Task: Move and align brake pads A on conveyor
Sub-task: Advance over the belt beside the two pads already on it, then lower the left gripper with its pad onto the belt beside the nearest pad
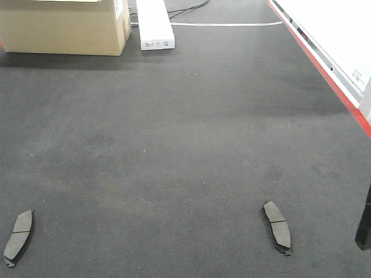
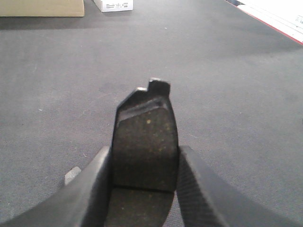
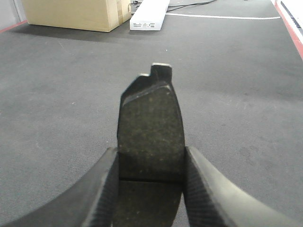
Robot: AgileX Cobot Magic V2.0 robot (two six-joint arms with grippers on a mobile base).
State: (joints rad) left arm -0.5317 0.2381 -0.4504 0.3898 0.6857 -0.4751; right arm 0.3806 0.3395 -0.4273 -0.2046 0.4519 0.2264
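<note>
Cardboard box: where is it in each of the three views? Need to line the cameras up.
Exterior front view: cardboard box fills the top-left corner, on the conveyor.
Left wrist view: only its lower edge shows, top-left corner.
Right wrist view: top left, one vertical corner facing the camera.
Shared landmark: the white oblong box just right of it.

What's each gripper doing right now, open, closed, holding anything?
Left gripper: closed on a brake pad, fingers at both of its edges.
Right gripper: closed on another brake pad, gripped the same way.
</note>
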